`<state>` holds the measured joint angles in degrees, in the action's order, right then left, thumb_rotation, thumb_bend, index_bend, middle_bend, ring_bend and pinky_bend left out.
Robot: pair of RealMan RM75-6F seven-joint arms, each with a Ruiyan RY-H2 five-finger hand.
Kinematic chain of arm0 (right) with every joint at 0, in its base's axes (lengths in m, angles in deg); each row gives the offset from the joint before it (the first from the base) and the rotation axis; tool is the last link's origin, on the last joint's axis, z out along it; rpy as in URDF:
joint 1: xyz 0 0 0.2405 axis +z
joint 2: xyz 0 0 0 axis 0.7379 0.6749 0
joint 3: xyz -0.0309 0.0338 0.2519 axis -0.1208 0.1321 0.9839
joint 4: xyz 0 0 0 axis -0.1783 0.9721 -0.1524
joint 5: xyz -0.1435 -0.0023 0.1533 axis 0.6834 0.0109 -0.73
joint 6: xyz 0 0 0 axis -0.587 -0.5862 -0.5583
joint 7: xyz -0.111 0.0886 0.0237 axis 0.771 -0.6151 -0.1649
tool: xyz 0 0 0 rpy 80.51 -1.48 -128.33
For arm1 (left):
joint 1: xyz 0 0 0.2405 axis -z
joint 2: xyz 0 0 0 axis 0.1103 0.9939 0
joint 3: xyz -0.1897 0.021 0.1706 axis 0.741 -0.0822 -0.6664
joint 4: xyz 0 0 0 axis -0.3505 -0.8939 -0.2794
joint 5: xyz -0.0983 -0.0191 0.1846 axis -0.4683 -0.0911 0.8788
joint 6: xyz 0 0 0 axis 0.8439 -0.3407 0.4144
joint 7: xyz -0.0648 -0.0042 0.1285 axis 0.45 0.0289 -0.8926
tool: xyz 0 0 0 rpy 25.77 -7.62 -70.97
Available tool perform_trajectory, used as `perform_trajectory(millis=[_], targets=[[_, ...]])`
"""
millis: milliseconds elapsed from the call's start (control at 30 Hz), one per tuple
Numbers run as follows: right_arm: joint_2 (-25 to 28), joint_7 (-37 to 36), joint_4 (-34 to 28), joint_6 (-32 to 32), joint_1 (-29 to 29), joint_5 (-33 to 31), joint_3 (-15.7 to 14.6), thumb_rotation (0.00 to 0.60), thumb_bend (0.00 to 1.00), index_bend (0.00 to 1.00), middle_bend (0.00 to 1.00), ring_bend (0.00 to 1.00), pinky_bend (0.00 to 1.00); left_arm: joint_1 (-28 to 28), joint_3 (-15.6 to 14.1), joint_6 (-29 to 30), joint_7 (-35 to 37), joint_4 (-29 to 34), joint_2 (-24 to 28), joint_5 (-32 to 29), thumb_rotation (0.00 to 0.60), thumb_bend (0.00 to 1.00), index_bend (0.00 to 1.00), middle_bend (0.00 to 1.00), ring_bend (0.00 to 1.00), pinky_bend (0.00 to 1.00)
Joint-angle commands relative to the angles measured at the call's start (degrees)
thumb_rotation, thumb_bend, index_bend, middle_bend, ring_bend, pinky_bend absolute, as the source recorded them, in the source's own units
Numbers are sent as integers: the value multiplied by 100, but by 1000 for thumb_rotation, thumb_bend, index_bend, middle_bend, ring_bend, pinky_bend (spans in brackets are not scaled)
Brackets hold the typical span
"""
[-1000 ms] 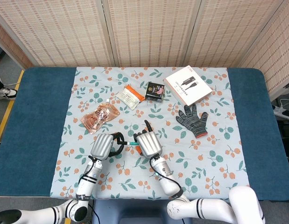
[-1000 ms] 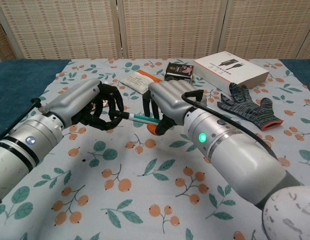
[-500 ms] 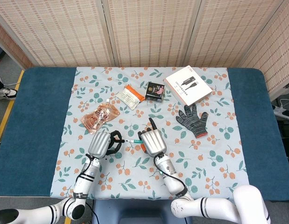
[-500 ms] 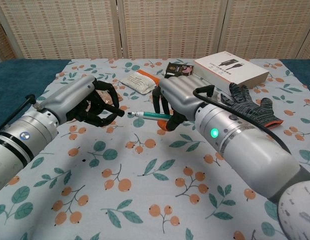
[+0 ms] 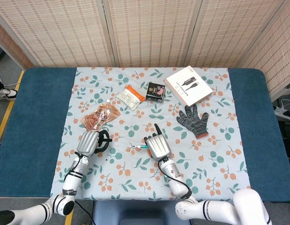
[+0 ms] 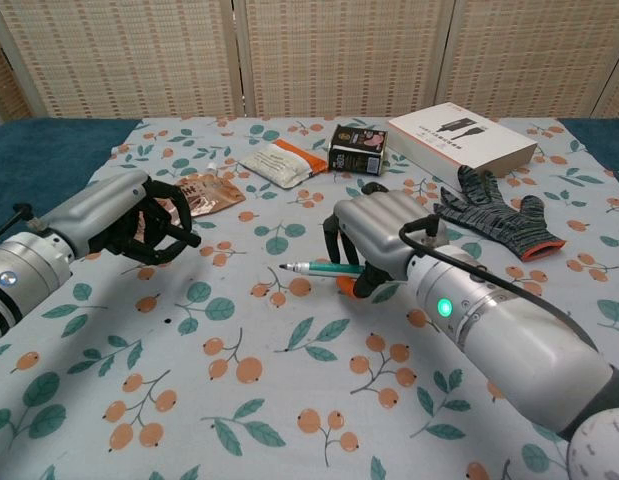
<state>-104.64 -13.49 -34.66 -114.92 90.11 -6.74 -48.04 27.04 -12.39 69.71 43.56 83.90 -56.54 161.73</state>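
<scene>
right hand: my right hand (image 6: 384, 240) pinches a teal pen (image 6: 324, 268) low over the floral tablecloth (image 6: 289, 400). Fingers curled round the barrel; an orange bit, probably my thumb tip, shows under my palm.
pen: roughly level, white tip pointing toward my left side and sticking well clear of my fingers. In the head view the pen (image 5: 137, 147) sits mid-cloth, just left of my right hand (image 5: 157, 146).
left hand: my left hand (image 6: 139, 220) holds the pen's black cap. Fingers curled in loosely with some gap between them, so partly closed. Well apart from the pen tip, near the copper-coloured pouch (image 6: 199, 192). Head view has my left hand (image 5: 91, 142) just below that pouch (image 5: 100, 116).
grip note: hold looks to be at the rear end only, so the long free end can swing. I'd keep the pinch firm and the wrist level, and move slowly.
clearance: tip is close to the cloth. I'd lift a little before any sideways move so it doesn't snag.
risk: pen rolling between the fingers. I can't see the contact under the palm, so I can't tell how secure it is.
around: grey knit glove (image 6: 494, 218) to my right, white box (image 6: 461, 135) and small black box (image 6: 357, 150) at the far side, white-and-orange packet (image 6: 279, 162) beside them. All well away from the pen.
</scene>
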Motion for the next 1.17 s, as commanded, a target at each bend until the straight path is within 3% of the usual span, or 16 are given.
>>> perform_trajectory(millis=[33, 133, 233, 367, 500, 633, 733, 800, 833, 933, 1033, 1167], targets=[[-100, 28, 123, 165, -51, -72, -84, 600, 426, 472, 524, 338, 5, -6, -155, -170, 118, -40, 94, 95, 600, 511, 493, 549, 448, 626], [-60, 261, -15, 278, -57, -263, -76, 600, 408, 159, 338, 237, 0, -10, -233, -290, 71, 20, 183, 102, 600, 459, 336, 394, 330, 573], [58, 425, -264, 252, -76, -310, -75, 600, 344, 4, 222, 164, 0, -34, -219, -346, 31, 157, 252, 29, 600, 428, 207, 292, 256, 544], [383, 713, -874, 161, -128, -478, -33, 600, 269, 0, 133, 100, 0, -76, -178, -335, -14, 481, 419, -35, 600, 404, 109, 197, 191, 514], [1236, 917, -2179, -265, -370, -397, -85, 600, 240, 0, 80, 56, 0, -238, -217, -31, 69, 1319, 935, 152, 600, 399, 99, 167, 165, 471], [2584, 893, -3655, -989, -946, 227, -578, 600, 225, 0, 19, 4, 0, -585, -513, 500, 49, 2193, 1834, 606, 600, 392, 85, 123, 80, 366], [2931, 835, -3904, -1208, -1133, 480, -773, 600, 222, 0, 5, 0, 0, -687, -615, 573, 22, 2392, 2094, 661, 600, 390, 63, 66, 23, 258], [3855, 563, -4176, -2105, -1876, 1186, -1435, 600, 222, 0, 0, 0, 0, -1147, -953, 982, -132, 2629, 2821, 755, 600, 387, 32, 11, 0, 128], [4332, 179, -3982, -2648, -2382, 1701, -1934, 600, 221, 0, 0, 0, 0, -1496, -1173, 1405, -208, 2671, 3172, 894, 600, 387, 23, 2, 0, 93], [4660, -988, -3143, -3375, -3129, 2197, -2349, 600, 220, 0, 0, 0, 0, -2028, -1341, 2175, -242, 2455, 3348, 1076, 600, 386, 10, 0, 0, 32], [4696, -1940, -2445, -3617, -3566, 2140, -2352, 600, 218, 0, 0, 0, 0, -2325, -1353, 2507, -228, 1975, 3220, 1061, 600, 390, 8, 0, 0, 18], [4830, -2097, -2301, -3629, -3653, 2252, -2190, 600, 217, 0, 0, 0, 0, -2333, -1397, 2264, -281, 1936, 3350, 1034, 600, 387, 0, 0, 0, 15]])
